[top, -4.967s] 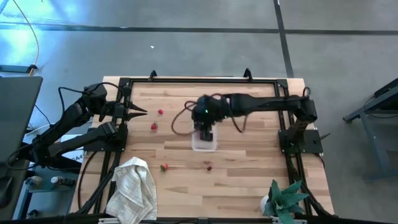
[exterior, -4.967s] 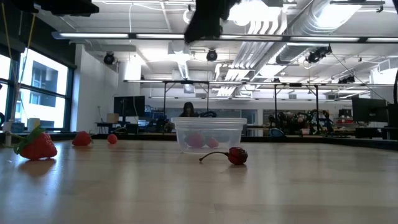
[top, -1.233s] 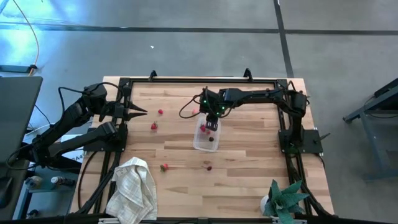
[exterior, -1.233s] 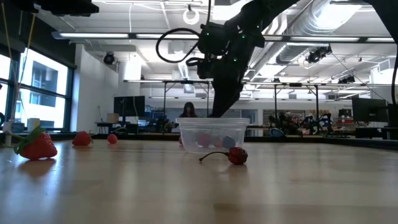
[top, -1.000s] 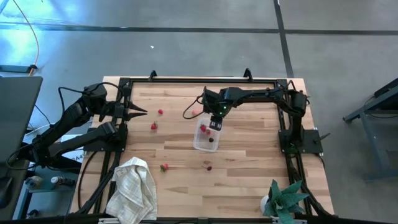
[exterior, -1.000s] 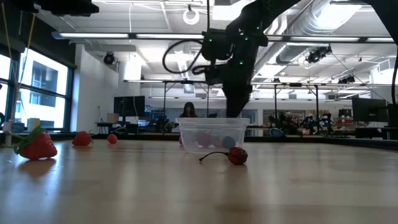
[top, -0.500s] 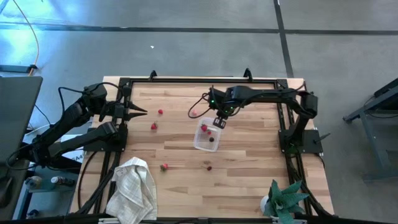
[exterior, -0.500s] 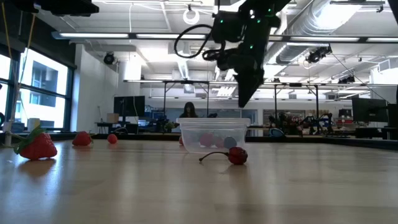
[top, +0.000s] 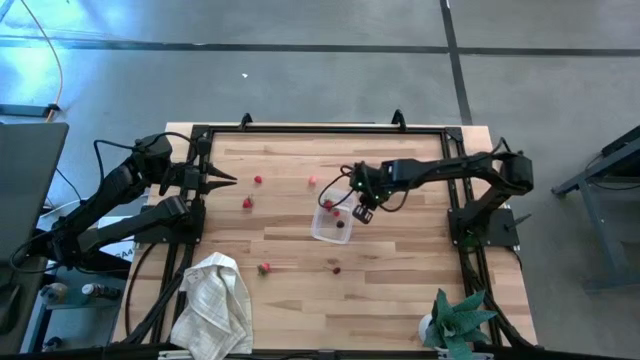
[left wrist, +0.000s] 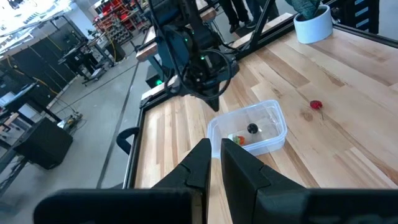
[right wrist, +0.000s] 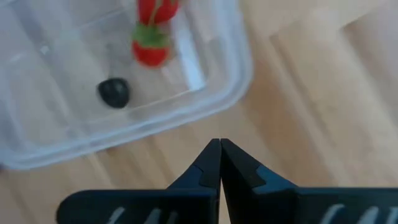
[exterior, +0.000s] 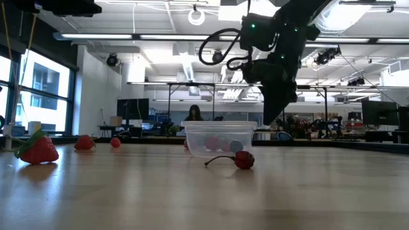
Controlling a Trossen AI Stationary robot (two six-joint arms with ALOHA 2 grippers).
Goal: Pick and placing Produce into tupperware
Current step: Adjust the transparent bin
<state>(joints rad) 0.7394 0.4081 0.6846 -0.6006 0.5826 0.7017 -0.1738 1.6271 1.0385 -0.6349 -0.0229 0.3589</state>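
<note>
My right gripper [top: 362, 213] is just off the right edge of the tupperware [top: 331, 222], raised above the table. Fingers pressed together, tips meeting, nothing between them. In my right wrist view the closed tips sit over bare wood just outside the container's rim.

The tupperware is mid-table, clear, upright. Inside I can make out two red strawberries [right wrist: 151, 48] close together and one dark round piece [right wrist: 114, 92]. In the low view the contents show pale through the wall, so I can't count more than that.

Left gripper [top: 222, 179] is parked at the left edge of the table, fingers closed to a point, holding nothing.

Produce still out on the wood:
- red piece [top: 312, 181] beyond the container, near it
- two red pieces [top: 258, 180] and [top: 247, 203] over toward my left arm
- strawberry with green top [top: 264, 268] near the white towel [top: 212, 303]
- dark red cherry with stem [top: 335, 267] on the near side of the container

Judgement: roughly three in, five left, so under halfway. The closest candidates for my right arm look like the piece behind the container or the cherry. The stem on the cherry could make the grasp awkward.
</note>
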